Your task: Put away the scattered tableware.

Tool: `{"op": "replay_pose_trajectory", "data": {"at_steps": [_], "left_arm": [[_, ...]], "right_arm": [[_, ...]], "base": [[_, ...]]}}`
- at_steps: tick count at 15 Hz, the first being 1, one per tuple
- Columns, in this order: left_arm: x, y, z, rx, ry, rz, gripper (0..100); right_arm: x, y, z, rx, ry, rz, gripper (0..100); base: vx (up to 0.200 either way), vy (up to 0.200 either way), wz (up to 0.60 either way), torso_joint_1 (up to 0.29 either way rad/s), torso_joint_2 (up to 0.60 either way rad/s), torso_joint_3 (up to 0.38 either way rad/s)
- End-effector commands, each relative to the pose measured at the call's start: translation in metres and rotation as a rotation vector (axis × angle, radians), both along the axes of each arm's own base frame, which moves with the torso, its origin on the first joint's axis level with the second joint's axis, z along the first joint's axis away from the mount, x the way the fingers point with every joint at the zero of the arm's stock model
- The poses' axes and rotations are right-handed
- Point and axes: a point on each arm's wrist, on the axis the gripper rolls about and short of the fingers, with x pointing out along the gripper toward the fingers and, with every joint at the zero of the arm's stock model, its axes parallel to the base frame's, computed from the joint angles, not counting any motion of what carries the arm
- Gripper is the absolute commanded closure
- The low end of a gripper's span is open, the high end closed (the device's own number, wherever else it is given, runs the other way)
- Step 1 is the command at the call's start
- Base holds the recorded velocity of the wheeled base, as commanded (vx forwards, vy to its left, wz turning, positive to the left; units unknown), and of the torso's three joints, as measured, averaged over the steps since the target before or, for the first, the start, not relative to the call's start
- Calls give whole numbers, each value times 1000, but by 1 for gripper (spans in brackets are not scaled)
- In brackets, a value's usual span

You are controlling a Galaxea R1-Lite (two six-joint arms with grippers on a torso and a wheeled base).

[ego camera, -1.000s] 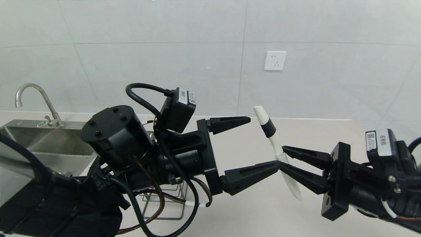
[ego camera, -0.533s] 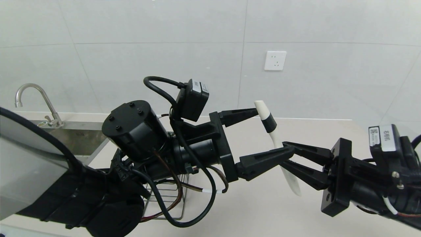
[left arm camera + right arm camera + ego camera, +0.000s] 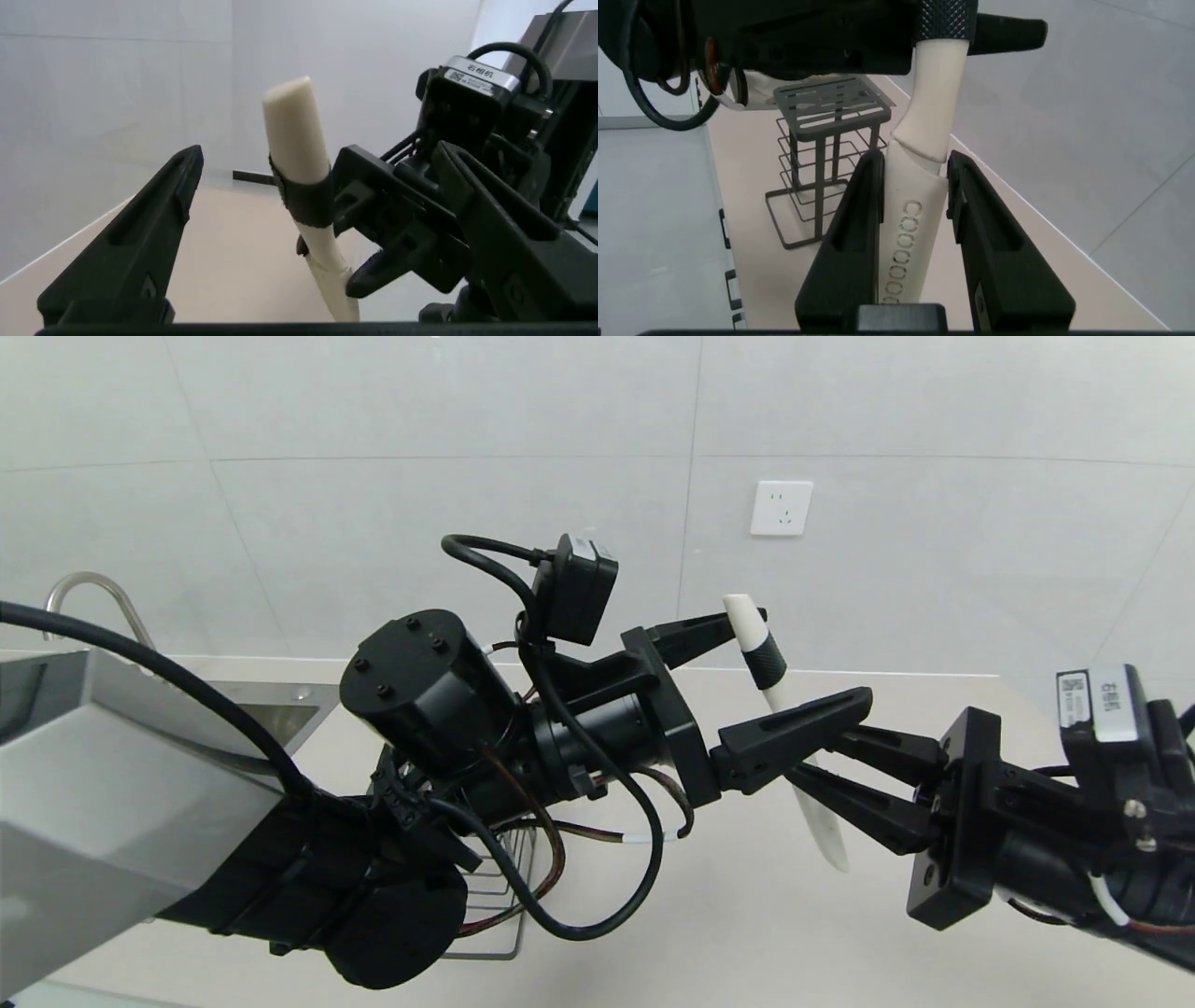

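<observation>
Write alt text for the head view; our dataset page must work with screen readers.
The right end effector grips a white knife by its blade, handle tilted upward, while the open left end effector straddles the handle above a pale counter. A wire rack stands below the left arm.

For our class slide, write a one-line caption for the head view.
Right gripper holds a white knife by its blade; the open left gripper straddles the handle, above the counter.

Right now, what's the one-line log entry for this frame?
right gripper: shut on knife | left gripper: open, straddling knife | wire rack: on counter
</observation>
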Motion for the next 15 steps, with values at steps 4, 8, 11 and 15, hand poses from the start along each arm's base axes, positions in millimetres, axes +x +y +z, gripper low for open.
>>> {"op": "replay_pose_trajectory", "data": {"at_steps": [4, 8, 11, 15], "left_arm": [[0, -3, 4, -20, 3, -1, 100], [0, -3, 5, -31, -7, 2, 100], [-1, -2, 6, -34, -8, 2, 100], [0, -1, 5, -28, -7, 10, 100]], "right_arm": [[1, 1, 1, 2, -6, 2, 100], [4, 3, 6, 15, -22, 4, 100], [5, 5, 8, 6, -46, 39, 100], [0, -3, 2, -12, -36, 28, 0]], "base": [[0, 0, 0, 0, 0, 0], [0, 0, 0, 0, 0, 0], [0, 0, 0, 0, 0, 0], [0, 0, 0, 0, 0, 0]]}}
